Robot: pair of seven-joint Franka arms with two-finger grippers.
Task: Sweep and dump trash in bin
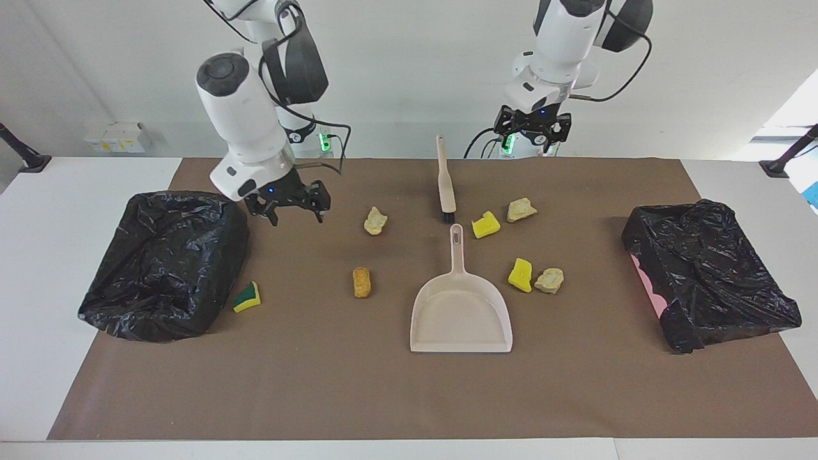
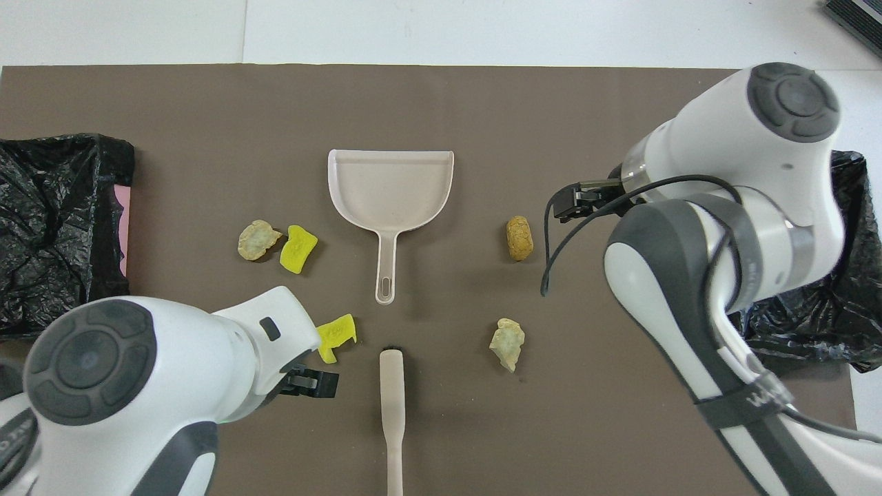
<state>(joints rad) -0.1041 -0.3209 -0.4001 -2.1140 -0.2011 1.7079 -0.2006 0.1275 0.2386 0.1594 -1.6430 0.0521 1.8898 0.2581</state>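
Observation:
The trash lies scattered on the brown mat: a beige lump (image 1: pixel 376 220), an orange-brown bun (image 1: pixel 362 282), a green-and-yellow sponge (image 1: pixel 246 297), two yellow sponges (image 1: pixel 486 224) (image 1: pixel 520 275) and two more beige lumps (image 1: pixel 521 209) (image 1: pixel 549 280). A beige dustpan (image 1: pixel 461 306) rests mid-mat, handle toward the robots, with the brush (image 1: pixel 445 182) just nearer to them. A bin (image 1: pixel 166 265) lined with a black bag stands at the right arm's end. My right gripper (image 1: pixel 296 214) hangs open and empty over the mat beside that bin. My left gripper (image 1: pixel 534 137) waits open above the mat's robot-side edge.
A second black-bagged bin (image 1: pixel 709 275) with a pink side stands at the left arm's end of the table. The brown mat (image 1: pixel 383 396) covers the table's middle, with white tabletop around it. In the overhead view the arms hide part of the trash.

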